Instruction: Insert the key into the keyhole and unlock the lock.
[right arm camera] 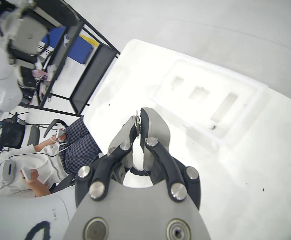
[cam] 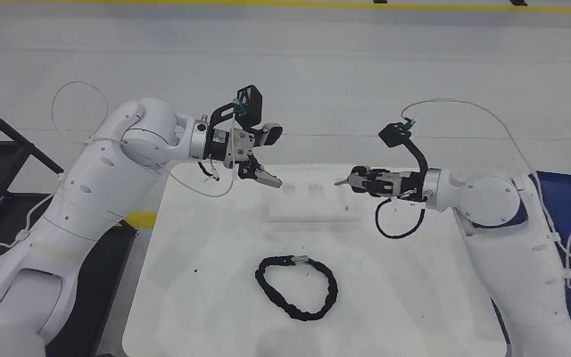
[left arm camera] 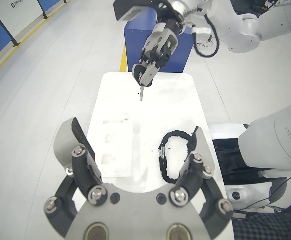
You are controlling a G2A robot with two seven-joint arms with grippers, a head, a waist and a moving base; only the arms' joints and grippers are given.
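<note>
Metal key in right gripper, shaft toward left gripper

Robot lab or test hall. Pale glossy floor with yellow tape line, blue cabinet, black metal rack, white partition panel on stand, plain white surface as workstation.
</note>
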